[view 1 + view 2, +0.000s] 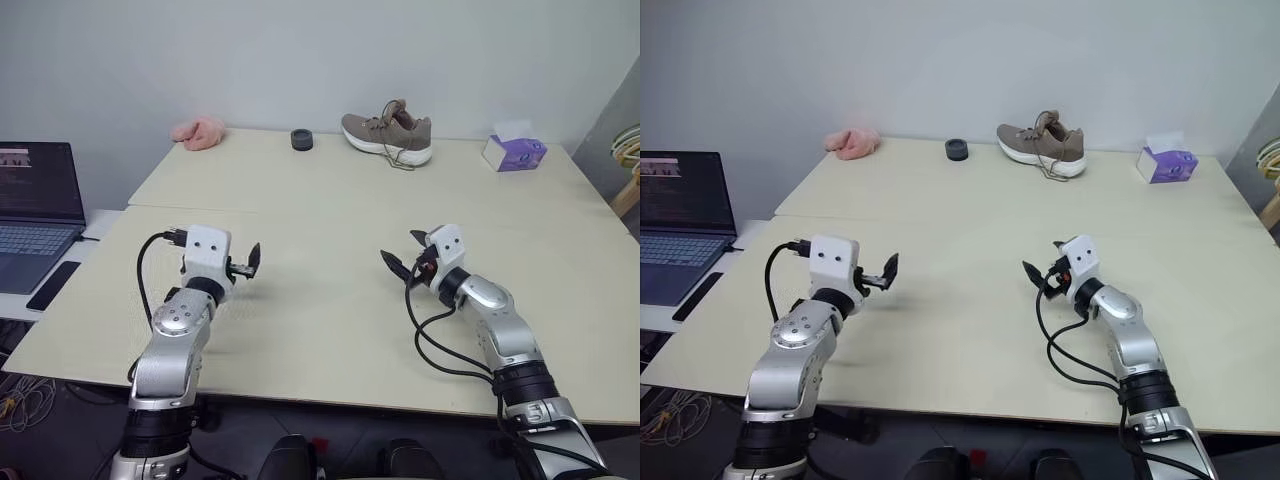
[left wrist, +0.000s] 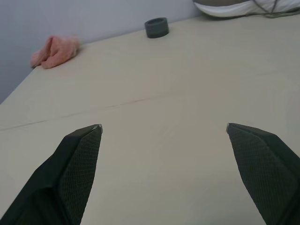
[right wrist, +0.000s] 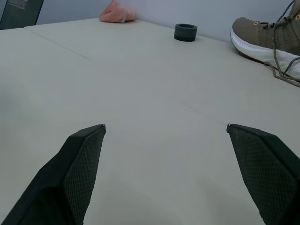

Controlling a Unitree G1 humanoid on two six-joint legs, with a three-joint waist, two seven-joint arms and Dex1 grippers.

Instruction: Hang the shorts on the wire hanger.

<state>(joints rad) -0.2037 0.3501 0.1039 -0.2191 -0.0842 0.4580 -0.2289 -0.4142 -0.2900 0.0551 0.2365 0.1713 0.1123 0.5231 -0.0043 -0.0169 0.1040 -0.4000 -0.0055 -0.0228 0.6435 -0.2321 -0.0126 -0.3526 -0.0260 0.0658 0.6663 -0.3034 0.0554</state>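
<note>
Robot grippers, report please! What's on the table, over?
Left gripper open, empty. Right gripper open, empty. Far edge: pink cloth, black ring, shoe, tissue box. Path clear.

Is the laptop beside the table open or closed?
Open. The laptop has its lid raised, with a lit screen above the keyboard, left of the table.

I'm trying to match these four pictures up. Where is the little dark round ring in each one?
Left eye view: dark ring at the table's far edge, beside the shoe.
Right eye view: same spot.
Left wrist view: far edge.
Right wrist view: far edge.
Shared landmark: pink cloth.
</note>
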